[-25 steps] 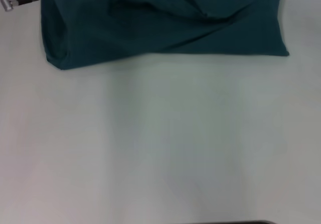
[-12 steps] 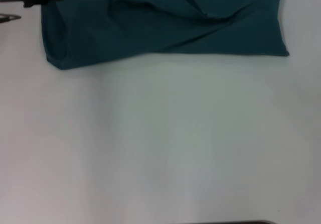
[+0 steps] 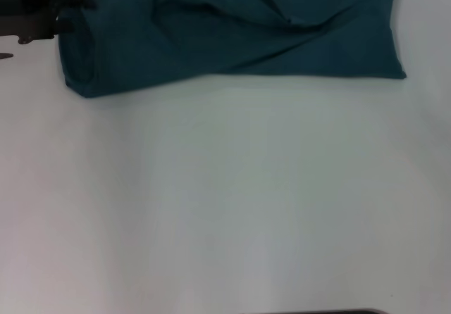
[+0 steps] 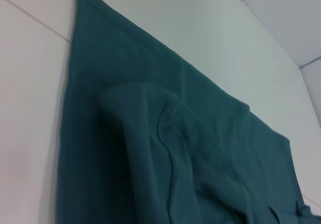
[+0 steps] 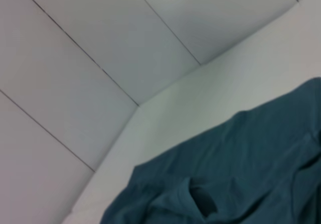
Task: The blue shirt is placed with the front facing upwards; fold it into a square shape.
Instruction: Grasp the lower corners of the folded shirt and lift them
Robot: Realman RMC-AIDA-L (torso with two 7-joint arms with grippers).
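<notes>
We see the blue shirt (image 3: 232, 32) lying on the white table (image 3: 225, 201), far from us, along the far side of the head view. Part of it runs out of the picture at the top. Its near edge makes a long line across the table, and it ends in a soft rolled corner on the left and a sharp corner on the right. The cloth is not flat. Big folds and bumps run across the middle of it.

The left gripper (image 3: 67, 8) is a dark shape at the shirt's left edge, up in the far left corner of the head view. It looks like it is above the cloth there, but we cannot tell if its fingers are open or closed.

In the left wrist view the shirt (image 4: 170, 148) fills most of the picture, with a thick raised fold down its middle and one straight edge on the bare table (image 4: 30, 108).

In the right wrist view we see a bumpy part of the shirt (image 5: 235, 174) on the table (image 5: 210, 98), with a tiled floor (image 5: 75, 73) beyond the table's edge. The right gripper does not show in any picture.
</notes>
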